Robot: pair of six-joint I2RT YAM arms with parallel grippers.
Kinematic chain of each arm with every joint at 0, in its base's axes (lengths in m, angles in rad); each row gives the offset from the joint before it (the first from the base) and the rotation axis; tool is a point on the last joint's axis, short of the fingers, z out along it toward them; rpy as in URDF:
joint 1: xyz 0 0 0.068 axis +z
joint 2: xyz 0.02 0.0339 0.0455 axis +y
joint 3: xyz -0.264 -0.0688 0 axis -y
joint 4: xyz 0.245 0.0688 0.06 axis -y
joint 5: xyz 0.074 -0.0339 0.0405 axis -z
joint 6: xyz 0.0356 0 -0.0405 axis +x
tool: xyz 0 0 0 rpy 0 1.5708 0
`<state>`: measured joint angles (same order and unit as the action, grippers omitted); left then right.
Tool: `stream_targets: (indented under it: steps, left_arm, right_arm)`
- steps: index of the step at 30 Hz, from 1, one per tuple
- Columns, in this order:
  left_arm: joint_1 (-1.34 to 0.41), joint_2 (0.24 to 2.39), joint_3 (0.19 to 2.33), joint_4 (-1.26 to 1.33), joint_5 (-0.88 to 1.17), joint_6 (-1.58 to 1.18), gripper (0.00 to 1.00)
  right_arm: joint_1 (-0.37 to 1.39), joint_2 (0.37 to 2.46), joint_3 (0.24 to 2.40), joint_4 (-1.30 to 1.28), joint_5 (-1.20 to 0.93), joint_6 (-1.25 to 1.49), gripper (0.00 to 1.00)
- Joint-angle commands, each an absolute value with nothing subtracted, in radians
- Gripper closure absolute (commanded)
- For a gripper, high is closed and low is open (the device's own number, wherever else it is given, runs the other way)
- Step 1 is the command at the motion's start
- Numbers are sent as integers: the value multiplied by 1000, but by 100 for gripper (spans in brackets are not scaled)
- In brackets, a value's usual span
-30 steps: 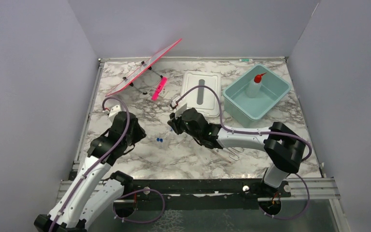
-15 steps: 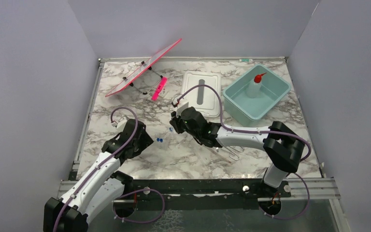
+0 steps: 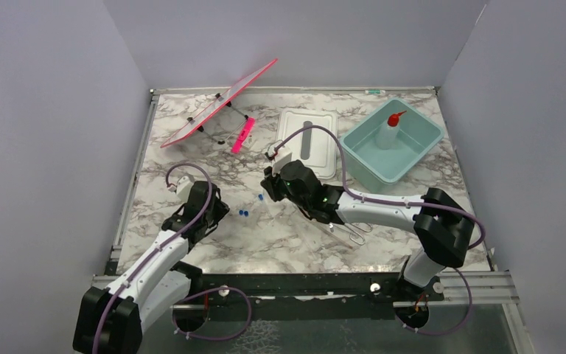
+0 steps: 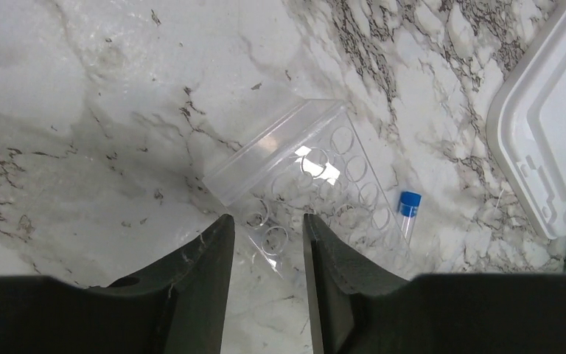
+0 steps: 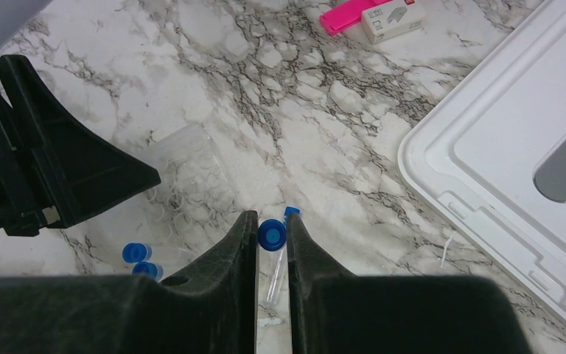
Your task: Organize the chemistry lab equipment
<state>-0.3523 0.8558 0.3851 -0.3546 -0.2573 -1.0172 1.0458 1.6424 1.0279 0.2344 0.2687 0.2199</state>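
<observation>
The right pincer is closed narrowly on a clear tube, with its fingers at either side of the blue cap, above the marble worktop. Two loose tubes lie to this pincer's left, near a clear rack. The left pincer is slightly open and holds nothing. Its fingers sit low over the near corner of the rack, which lies flat; we cannot tell whether they touch it. Ahead and to the right of this pincer, a spare tube lies beside the rack, and the lid lies farther right. The bottle stands in the tub, well beyond the right pincer, to its right.
</observation>
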Motion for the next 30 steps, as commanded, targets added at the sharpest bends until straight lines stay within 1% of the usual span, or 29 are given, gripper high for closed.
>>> stream_targets:
  steps: [1, 6, 9, 18, 22, 26, 30]
  left_arm:
    - [-318, 881, 371, -228, -236, -973, 59]
    - [-286, 894, 366, -167, -200, -947, 60]
    - [-264, 917, 376, -126, -171, -915, 63]
    - [-226, 1054, 412, 16, -37, -826, 70]
    - [-224, 1081, 426, 43, -15, -821, 70]
    - [-224, 1063, 452, -9, -34, -805, 69]
    - [-224, 1014, 467, -104, -68, -806, 61]
  right_arm:
    - [1045, 1606, 1031, 218, 267, 222, 84]
    - [1045, 1597, 1027, 218, 242, 222, 84]
    - [1045, 1601, 1018, 230, 199, 203, 84]
    - [1045, 1597, 940, 372, -131, 0, 84]
    - [1045, 1591, 906, 442, -196, -78, 83]
    - [1045, 1609, 899, 473, -223, -127, 83]
    - [1048, 1631, 905, 494, -247, -146, 82]
